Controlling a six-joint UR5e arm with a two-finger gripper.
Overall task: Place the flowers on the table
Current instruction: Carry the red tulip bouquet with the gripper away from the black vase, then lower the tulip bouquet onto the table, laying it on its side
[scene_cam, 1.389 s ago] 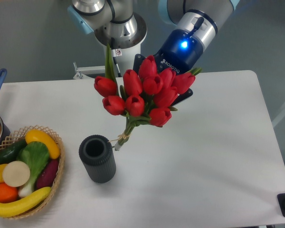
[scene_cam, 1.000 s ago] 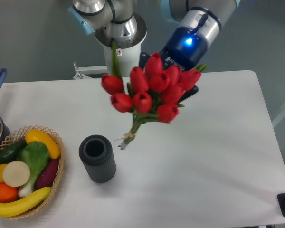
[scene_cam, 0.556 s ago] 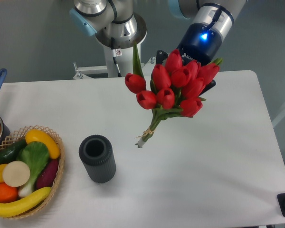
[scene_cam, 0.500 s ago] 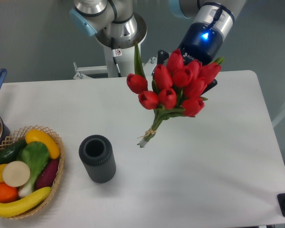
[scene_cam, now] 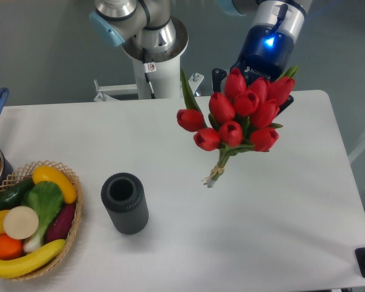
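The flowers (scene_cam: 242, 118) hung above the table (scene_cam: 292, 201), at two o'clock from the vase (scene_cam: 125, 203). The gripper (scene_cam: 255, 82) was mostly hidden behind the blooms and evidently clamped on them. Judged light, soft, crushable; best held at the stems.

The bunch of red tulips with green stems (scene_cam: 240, 118) hung above the big white counter (scene_cam: 280, 231), right of the dark grey ribbed round vase (scene_cam: 125, 203). The woven wicker basket of toy vegetables (scene_cam: 29, 220) sat far left.
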